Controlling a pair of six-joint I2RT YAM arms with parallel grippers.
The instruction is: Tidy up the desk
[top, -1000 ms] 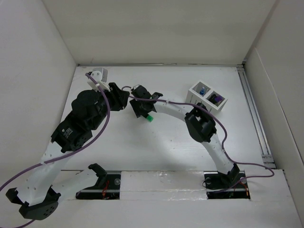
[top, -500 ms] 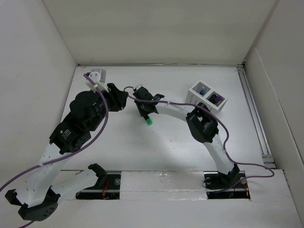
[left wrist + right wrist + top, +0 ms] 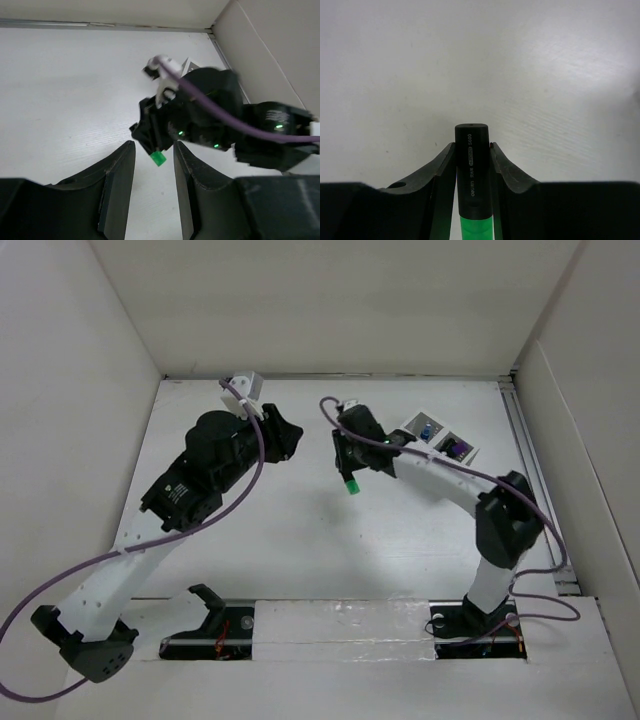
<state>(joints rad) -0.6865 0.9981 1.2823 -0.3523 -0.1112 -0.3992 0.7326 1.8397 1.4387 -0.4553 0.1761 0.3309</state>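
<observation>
Right end effector (image 3: 472,150) pinching black marker (image 3: 471,172), green end down, above worktop (image 3: 300,540). Worktop spans under both arms, white panel walls around. Two-compartment box (image 3: 441,446) near, back right. Left end effector (image 3: 154,147) spread, empty.

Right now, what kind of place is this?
Probably a robot test booth: a white desk boxed in by panel walls, with the left arm and right arm bolted at its near edge.
</observation>
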